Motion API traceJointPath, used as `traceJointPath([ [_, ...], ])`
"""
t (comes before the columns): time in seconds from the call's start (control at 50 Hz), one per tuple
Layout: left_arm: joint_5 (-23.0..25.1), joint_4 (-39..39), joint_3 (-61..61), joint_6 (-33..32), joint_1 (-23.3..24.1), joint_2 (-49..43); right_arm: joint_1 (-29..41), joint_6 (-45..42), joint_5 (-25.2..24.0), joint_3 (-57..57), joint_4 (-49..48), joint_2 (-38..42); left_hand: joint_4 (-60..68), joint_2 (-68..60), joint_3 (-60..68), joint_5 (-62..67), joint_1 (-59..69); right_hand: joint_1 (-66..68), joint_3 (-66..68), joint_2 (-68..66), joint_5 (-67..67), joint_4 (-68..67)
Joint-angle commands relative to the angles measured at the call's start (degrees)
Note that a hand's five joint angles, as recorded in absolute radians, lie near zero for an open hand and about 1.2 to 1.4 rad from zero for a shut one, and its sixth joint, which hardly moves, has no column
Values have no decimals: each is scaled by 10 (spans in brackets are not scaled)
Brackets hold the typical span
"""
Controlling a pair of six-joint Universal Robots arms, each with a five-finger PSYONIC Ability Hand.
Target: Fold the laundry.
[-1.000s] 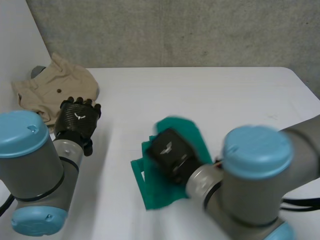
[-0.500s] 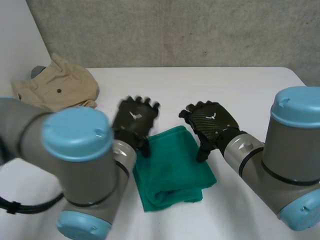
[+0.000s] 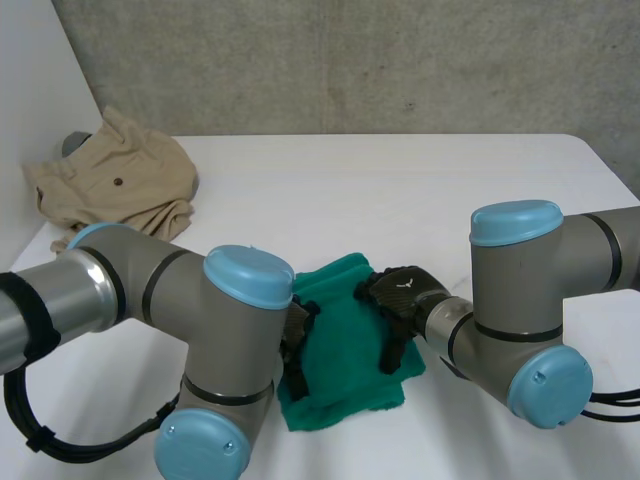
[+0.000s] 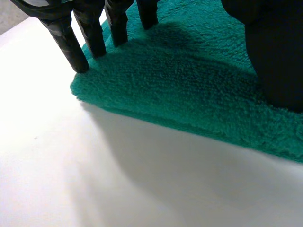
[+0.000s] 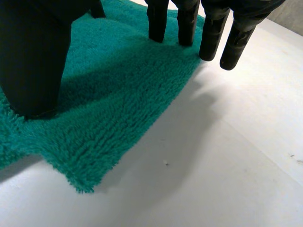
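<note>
A folded green towel (image 3: 345, 350) lies on the white table (image 3: 400, 190) near its front. My left hand (image 3: 298, 335) is at the towel's left edge, largely hidden behind my left arm. In its wrist view the straight fingers (image 4: 90, 33) stand with their tips on the towel (image 4: 189, 85) close to its folded edge, and the thumb rests further in. My right hand (image 3: 398, 292) is on the towel's right side, open. Its fingers (image 5: 187, 21) point down onto the towel (image 5: 109, 85) by its edge, with the thumb planted on the pile.
A crumpled beige garment (image 3: 115, 180) lies at the table's far left corner, with a small grey object (image 3: 75, 143) behind it. A grey wall runs along the back. Bare table stretches to the right and behind the towel.
My left arm swung in from beside the beige garment to the towel's left edge. My right hand lifted off the towel, opened, and came down on its right side.
</note>
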State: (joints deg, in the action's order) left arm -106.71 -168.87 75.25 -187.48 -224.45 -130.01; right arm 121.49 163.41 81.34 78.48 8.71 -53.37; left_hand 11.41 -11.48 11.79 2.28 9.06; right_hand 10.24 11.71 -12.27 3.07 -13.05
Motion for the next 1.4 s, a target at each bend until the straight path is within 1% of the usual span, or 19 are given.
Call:
traceJointPath([
  [0.02,-1,1,-5,-25,-1,37,-6,1,2,22,-32,-37,-14,15,-18,-23,9,-2,-17,23,-31,31],
  [0.06,1,-1,-7,-25,-1,59,-10,8,6,36,-53,-53,-14,15,-18,-23,9,-2,-17,23,-31,31],
  [0.14,6,-5,-18,-25,-2,110,-42,46,13,81,-92,-114,-14,15,-18,-23,9,-2,-17,23,-31,31],
  [0.16,17,-6,-23,-25,-4,127,-56,65,13,94,-99,-133,-14,15,-18,-23,9,-2,-17,23,-31,31],
  [0.22,43,-5,-30,-26,-9,150,-71,88,13,105,-95,-153,-14,15,-18,-23,9,-2,-17,23,-31,31],
  [0.24,69,-3,-31,-26,-18,164,-80,102,14,112,-91,-157,-14,15,-18,-23,9,-2,-17,23,-31,31],
  [0.3,112,-1,-31,-25,-33,184,-91,115,13,123,-79,-160,-14,15,-18,-23,9,-2,-17,23,-31,31],
  [0.32,143,-1,-32,-25,-45,197,-95,118,9,133,-67,-160,-14,15,-18,-23,9,-2,-17,23,-31,31],
  [0.38,185,5,-32,-25,-62,211,-102,118,4,148,-50,-161,-14,15,-18,-23,9,-2,-17,23,-31,31],
  [0.4,207,12,-33,-24,-70,217,-105,118,-1,158,-45,-161,-14,15,-18,-23,9,-2,-17,23,-31,31],
  [0.48,235,30,-31,-23,-85,223,-108,118,-16,189,-48,-160,-14,15,-18,-23,9,-2,-17,23,-31,31],
  [0.58,236,34,-27,-23,-85,224,-107,123,-57,221,-68,-155,-14,15,-18,-23,9,-2,-17,23,-31,31],
  [0.66,236,35,-26,-22,-83,224,-104,144,-70,246,-99,-154,-14,15,-18,-23,9,-2,-17,23,-31,31],
  [0.7,236,35,-25,-20,-83,225,-103,169,-73,254,-117,-153,-14,15,-18,-23,9,-2,-17,23,-31,31],
  [0.78,234,35,-23,-19,-83,225,-101,203,-78,258,-136,-148,-14,15,-18,-23,9,-2,-17,23,-31,31],
  [0.86,234,35,-22,-18,-83,224,-93,211,-80,255,-140,-131,-14,15,-18,-23,9,-2,-17,23,-31,31],
  [0.98,233,34,-16,-18,-83,225,-72,212,-80,245,-143,-111,-14,15,-18,-23,9,30,16,-10,2,-2],
  [1.12,233,34,-14,-18,-83,224,-55,214,-79,243,-144,-102,-14,15,-18,-23,9,32,17,-12,4,-4],
  [1.4,235,34,-7,-19,-83,224,-49,230,-73,251,-160,-102,-14,15,-18,-23,9,35,21,-15,7,-7],
])
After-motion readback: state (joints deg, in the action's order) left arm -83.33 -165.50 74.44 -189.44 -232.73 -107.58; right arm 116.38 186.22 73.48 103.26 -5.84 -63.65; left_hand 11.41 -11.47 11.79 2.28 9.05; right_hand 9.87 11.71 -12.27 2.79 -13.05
